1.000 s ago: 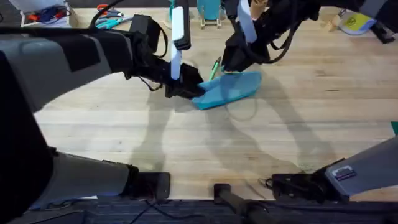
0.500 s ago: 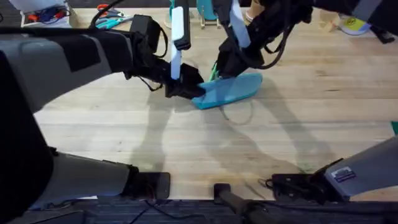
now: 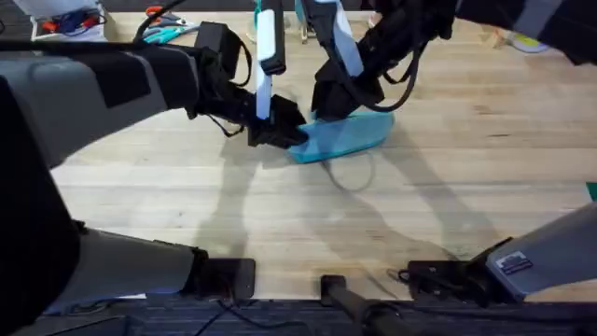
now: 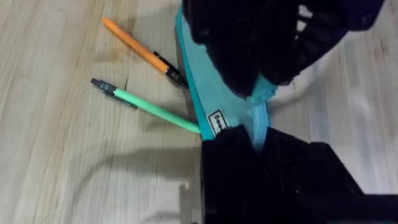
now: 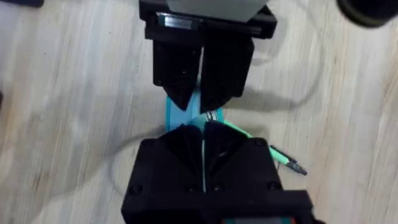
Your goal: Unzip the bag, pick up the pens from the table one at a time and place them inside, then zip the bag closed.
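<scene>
The bag, a light blue soft pouch of long oval shape, lies on the light wooden table in the upper middle of the overhead frame, with its right end a little higher in the frame. In the left wrist view, the green pen and the orange pen lie flat on the wood, near each other, and their inner ends reach the edge of the bag.

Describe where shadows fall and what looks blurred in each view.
Overhead: the arms cast soft grey shadows on the light wooden plank table below the light blue fabric pouch; the left arm looms large and blurred. Left wrist: a faint shadow runs under the slim green pen; the slim orange pen lies sharp. Right wrist: the right end effector at the near edge looks soft.
</scene>
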